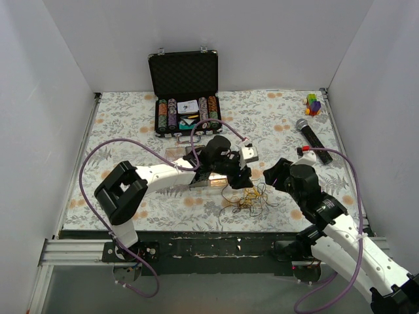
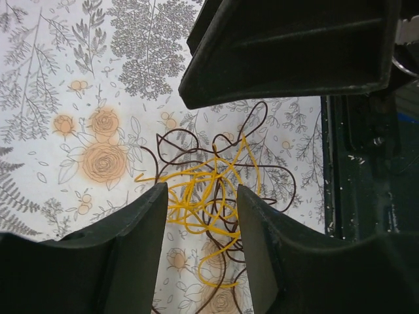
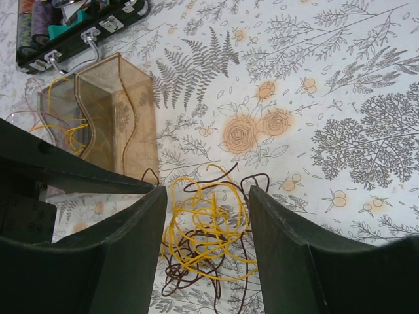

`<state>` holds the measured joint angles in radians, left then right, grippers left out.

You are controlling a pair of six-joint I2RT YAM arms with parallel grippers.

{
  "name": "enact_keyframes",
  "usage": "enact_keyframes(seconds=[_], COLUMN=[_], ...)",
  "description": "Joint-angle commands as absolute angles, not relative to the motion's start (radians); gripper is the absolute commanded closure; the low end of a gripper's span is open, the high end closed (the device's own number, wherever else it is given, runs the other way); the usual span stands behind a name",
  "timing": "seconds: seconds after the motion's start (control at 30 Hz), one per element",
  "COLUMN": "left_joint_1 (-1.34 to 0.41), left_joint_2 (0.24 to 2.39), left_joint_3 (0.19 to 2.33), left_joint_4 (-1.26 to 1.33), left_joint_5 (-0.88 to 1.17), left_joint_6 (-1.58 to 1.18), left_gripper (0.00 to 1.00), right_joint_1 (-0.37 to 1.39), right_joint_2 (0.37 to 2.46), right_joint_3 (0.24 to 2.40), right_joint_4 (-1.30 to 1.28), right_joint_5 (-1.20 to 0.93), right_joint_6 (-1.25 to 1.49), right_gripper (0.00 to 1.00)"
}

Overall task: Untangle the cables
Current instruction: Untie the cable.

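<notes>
Since the cables (image 1: 247, 196), clumped at lower centre of the top view, are light, limp and snag-prone, a single strand at the edge is best pinched, left gripper (image 2: 201, 196) and right gripper (image 3: 206, 196) both being seen apart and empty.
</notes>
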<state>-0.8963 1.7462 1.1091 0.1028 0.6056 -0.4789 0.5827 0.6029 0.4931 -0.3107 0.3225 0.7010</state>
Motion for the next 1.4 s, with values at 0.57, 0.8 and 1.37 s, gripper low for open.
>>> enact_keyframes(seconds=[0.57,0.8,1.37], left_joint_1=[-0.914,-0.914,-0.919], left_joint_2=[1.868,1.830,1.497], left_joint_3=[1.180,1.200,1.206], left_joint_4=[-0.018,-0.009,-0.150], left_joint_5=[0.581,0.555,0.555], left_joint_6=[-0.505,-0.495,-0.499], left_gripper=[0.59,0.92,0.99], right_joint_1=[0.578,0.578,0.578], right_joint_2=[0.572,0.584,0.663], right_joint_3=[0.506,0.494,0.442], right_joint_4=[-0.302,-0.284,-0.161], right_joint_5=[0.360,0.345,0.226], right_joint_6=[0.640,0.635,0.644], right_gripper=[0.39,0.40,0.38])
